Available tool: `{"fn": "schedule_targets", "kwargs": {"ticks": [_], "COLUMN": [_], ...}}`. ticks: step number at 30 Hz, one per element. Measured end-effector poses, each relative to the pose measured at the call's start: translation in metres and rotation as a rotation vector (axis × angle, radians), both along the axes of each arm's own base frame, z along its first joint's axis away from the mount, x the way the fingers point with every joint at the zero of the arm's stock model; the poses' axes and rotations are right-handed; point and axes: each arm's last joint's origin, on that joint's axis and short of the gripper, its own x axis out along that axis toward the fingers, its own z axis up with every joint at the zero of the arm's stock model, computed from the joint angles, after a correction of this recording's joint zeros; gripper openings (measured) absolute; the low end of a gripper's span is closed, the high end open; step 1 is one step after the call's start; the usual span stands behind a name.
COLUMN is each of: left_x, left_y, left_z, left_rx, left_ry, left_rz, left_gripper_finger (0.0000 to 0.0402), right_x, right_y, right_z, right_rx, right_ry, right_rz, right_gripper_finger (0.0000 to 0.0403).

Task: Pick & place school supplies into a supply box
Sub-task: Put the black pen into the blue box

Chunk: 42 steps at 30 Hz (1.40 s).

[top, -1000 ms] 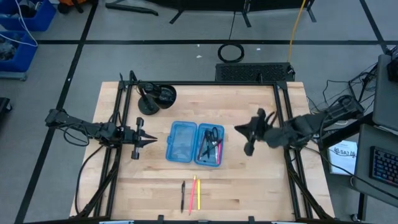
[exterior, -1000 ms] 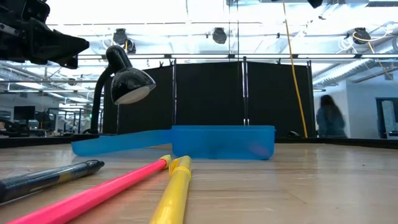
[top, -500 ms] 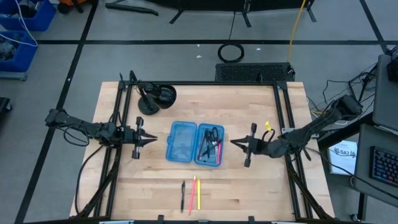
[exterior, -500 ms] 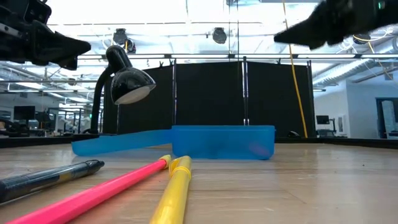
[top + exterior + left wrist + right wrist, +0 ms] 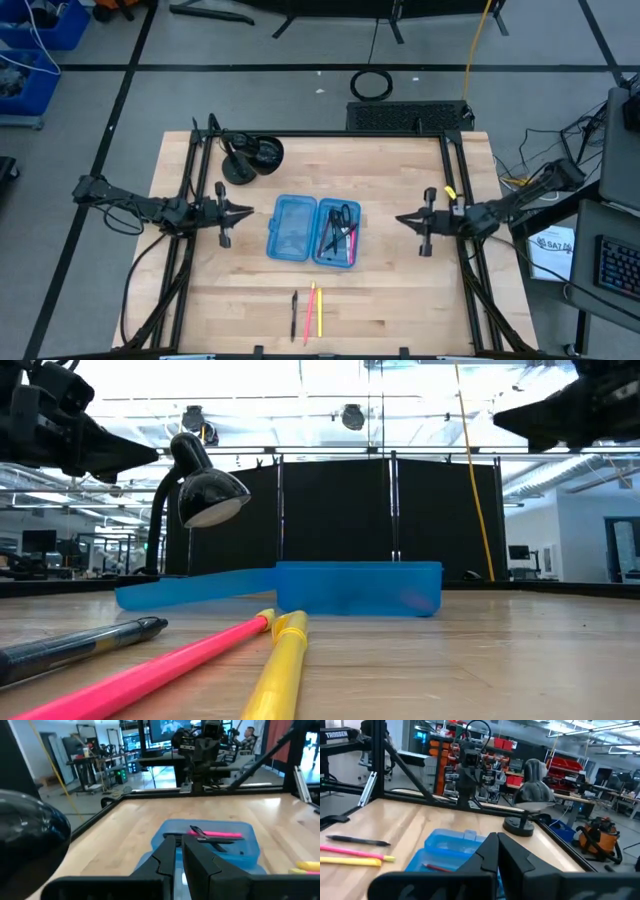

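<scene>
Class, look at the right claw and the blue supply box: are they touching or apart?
Apart. The high view shows bare wood between the right claw and the supply box; the low view shows that claw held up above the table.

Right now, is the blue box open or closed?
Open. The supply box lies spread flat in two halves; one half holds scissors and pens, the other looks empty.

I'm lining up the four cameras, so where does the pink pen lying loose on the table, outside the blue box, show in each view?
High view: pink pen, near the front edge, between a black and a yellow pen.
Low view: pink pen, foreground, running diagonally, left of the yellow one.
Left wrist view: only its end, at the right edge, by the yellow pen; the other pink one lies inside the box.
Right wrist view: pink pen, at left, above the yellow.
Shared landmark: the supply box.
</scene>
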Motion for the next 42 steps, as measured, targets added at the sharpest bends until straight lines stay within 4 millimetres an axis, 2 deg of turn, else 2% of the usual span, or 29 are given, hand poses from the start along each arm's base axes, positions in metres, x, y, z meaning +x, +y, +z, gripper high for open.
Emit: {"fn": "schedule_targets", "kwargs": {"ticks": [4, 10, 13, 15, 18, 21, 24, 27, 30, 33, 38, 42], "left_x": [0.000, 0.000, 0.000, -0.001, -0.001, 0.005, 0.020, 0.042, 0.064, 0.083, 0.113, 0.133], "left_y": [0.000, 0.002, -0.001, -0.005, -0.015, -0.027, -0.045, -0.073, -0.103, -0.132, -0.182, -0.225], "left_z": [0.000, 0.000, 0.004, 0.018, 0.050, 0.078, 0.107, 0.129, 0.142, 0.153, 0.165, 0.189], "left_rx": [-0.042, -0.201, -0.192, -0.214, -0.222, -0.209, -0.194, -0.162, -0.154, -0.227, -0.310, -0.365], "left_ry": [-0.007, -0.040, -0.075, -0.141, -0.220, -0.185, -0.120, -0.053, 0.003, -0.002, 0.034, 0.033], "left_rz": [0.006, 0.081, 0.015, -0.060, -0.134, -0.067, 0.053, 0.142, 0.225, 0.299, 0.267, 0.229], "left_gripper_finger": [0.0037, 0.0037, 0.0037, 0.0037, 0.0037, 0.0037, 0.0037, 0.0037, 0.0037, 0.0037, 0.0037, 0.0037], "right_x": [-0.009, -0.017, -0.017, -0.016, -0.016, -0.016, -0.016, -0.016, -0.016, -0.016, -0.016, -0.016], "right_y": [-0.004, -0.007, -0.007, -0.007, -0.007, -0.007, -0.006, -0.005, -0.003, -0.003, -0.004, -0.004], "right_z": [-0.008, -0.001, -0.009, -0.011, -0.015, -0.015, -0.016, -0.016, -0.016, -0.016, -0.014, -0.013], "right_rx": [-0.027, -0.049, -0.082, -0.092, -0.075, -0.049, -0.030, -0.032, -0.033, -0.033, -0.065, -0.071], "right_ry": [-0.014, -0.101, -0.031, -0.005, 0.030, 0.031, 0.030, 0.029, 0.028, 0.028, 0.012, 0.004], "right_rz": [0.002, 0.043, 0.046, 0.048, 0.050, 0.052, 0.063, 0.119, 0.161, 0.158, 0.155, 0.154], "right_gripper_finger": [0.0000, 0.0000, 0.0000, 0.0000, 0.0000, 0.0000, 0.0000, 0.0000, 0.0000, 0.0000, 0.0000, 0.0000]}}
